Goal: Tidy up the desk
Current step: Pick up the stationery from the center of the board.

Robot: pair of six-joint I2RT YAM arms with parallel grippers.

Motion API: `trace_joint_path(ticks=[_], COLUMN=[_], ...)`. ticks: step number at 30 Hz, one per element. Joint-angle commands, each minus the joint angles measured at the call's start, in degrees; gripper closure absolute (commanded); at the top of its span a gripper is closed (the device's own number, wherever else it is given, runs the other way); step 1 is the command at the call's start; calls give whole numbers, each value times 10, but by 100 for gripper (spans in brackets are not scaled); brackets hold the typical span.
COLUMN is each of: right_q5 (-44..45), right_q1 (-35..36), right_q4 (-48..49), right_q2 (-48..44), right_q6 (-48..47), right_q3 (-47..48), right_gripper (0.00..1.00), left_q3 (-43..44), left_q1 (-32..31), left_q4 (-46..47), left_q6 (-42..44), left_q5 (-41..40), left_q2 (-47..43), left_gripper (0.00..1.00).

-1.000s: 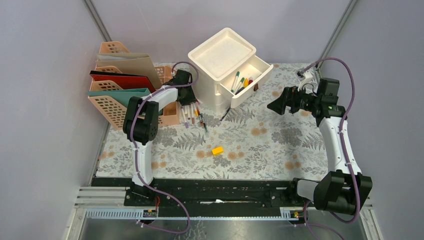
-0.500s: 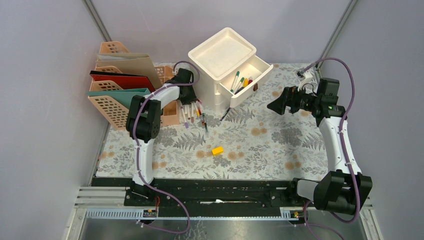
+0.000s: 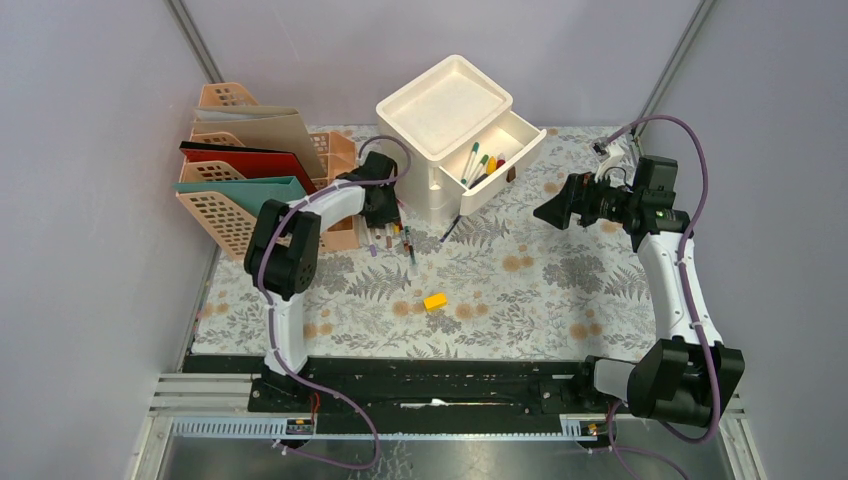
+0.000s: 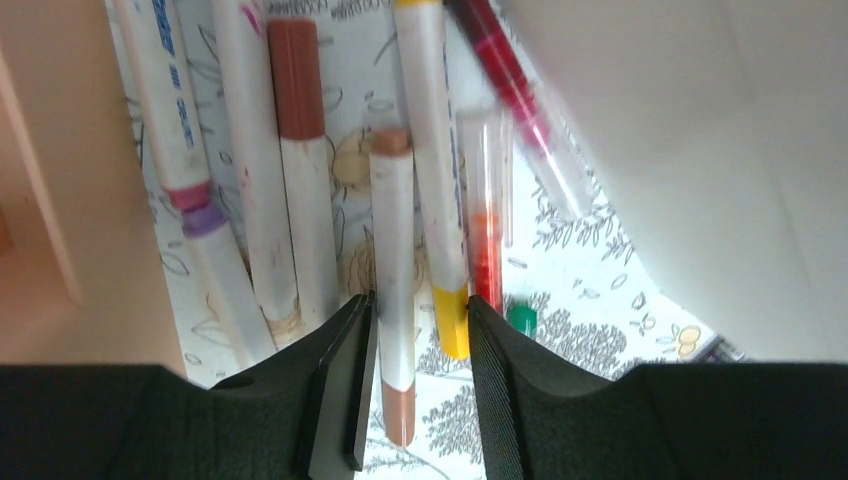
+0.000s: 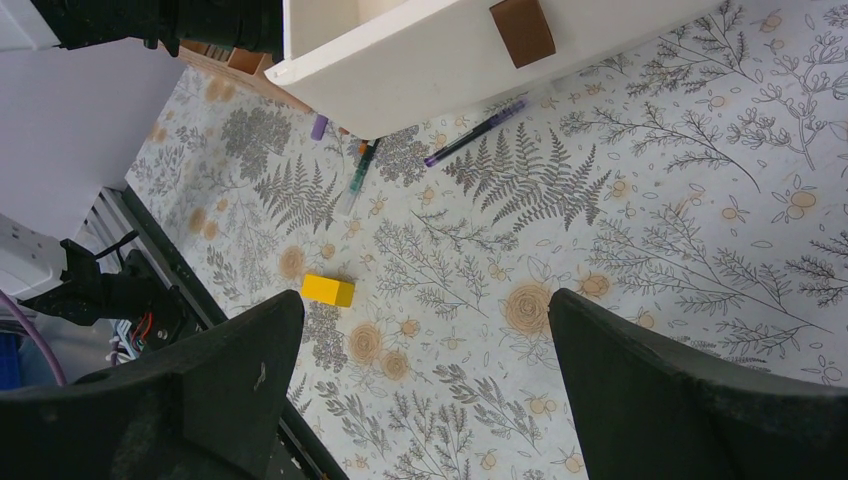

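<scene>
The desk is a tabletop in leaf-and-flower cloth. Several markers lie in a loose row between a peach tray and the white drawer unit. My left gripper is low over them. In the left wrist view the left gripper is open, its jaws either side of a brown-tipped marker and the yellow cap of another marker, both lying on the cloth. A yellow block sits mid-desk. My right gripper hangs high at the right, wide open and empty, its view taking in the block.
A peach file rack with folders stands at the back left. The unit's top drawer is pulled out with pens inside. A purple pen lies under the drawer front. A black rail runs along the near edge.
My left gripper has moved a little nearer, over the row of markers. Its jaws have opened slightly. The right arm has not moved.
</scene>
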Motion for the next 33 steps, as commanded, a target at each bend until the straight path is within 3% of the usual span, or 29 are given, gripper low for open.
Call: trace_joint_path(ticks=[1, 16, 33], right_q5=[-20, -20, -19], right_q1=[-4, -3, -3], right_q4=[20, 20, 20], right_q2=[-1, -11, -10], right_q6=[4, 4, 3], right_q3=[2, -6, -6], right_gripper=[0, 1, 1], left_q3=[-27, -73, -71], left_q1=[-1, 0, 1], left_q4=[14, 49, 35], left_q6=[12, -17, -1], left_q5=[-3, 22, -5], left_q2=[-52, -89, -63], left_gripper=[57, 62, 77])
